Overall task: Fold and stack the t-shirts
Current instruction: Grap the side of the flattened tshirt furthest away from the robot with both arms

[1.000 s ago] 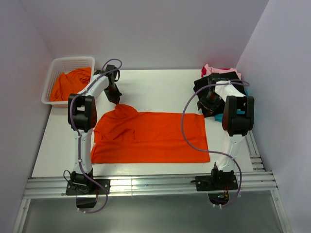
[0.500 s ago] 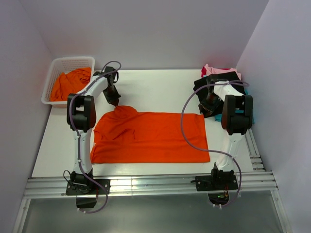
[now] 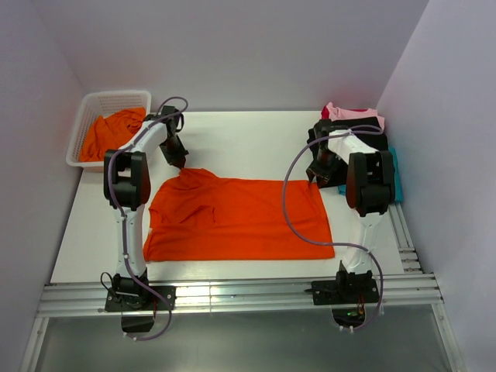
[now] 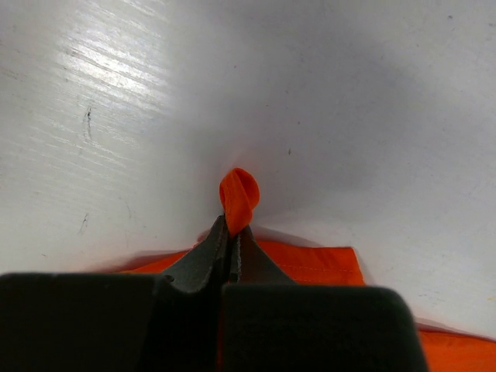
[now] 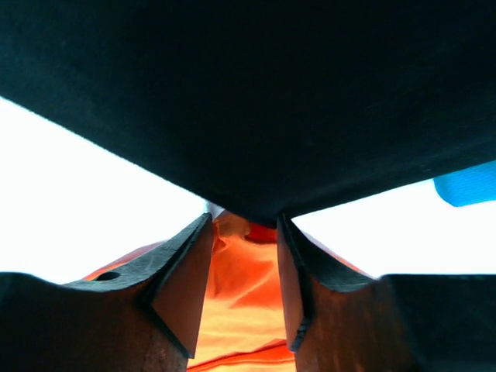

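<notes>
Left gripper (image 4: 231, 232) pinches the far-left corner of the bright orange fabric t-shirt (image 3: 240, 217); right gripper (image 5: 242, 225) hangs spread above its far-right corner.

Bench (image 3: 256, 143) carries one spread t-shirt (image 3: 240, 217) at centre, towards the near edge; basket (image 3: 74, 147) stands at the bench's far left corner, with a bundled t-shirt (image 3: 112, 132) inside it; pile of t-shirts (image 3: 353, 116) lies at the far right corner, well apart from the basket; left fingers (image 4: 201, 260) sit on the spread t-shirt's far left corner; right fingers (image 5: 182, 279) sit at its far right corner, just before the pile.
</notes>
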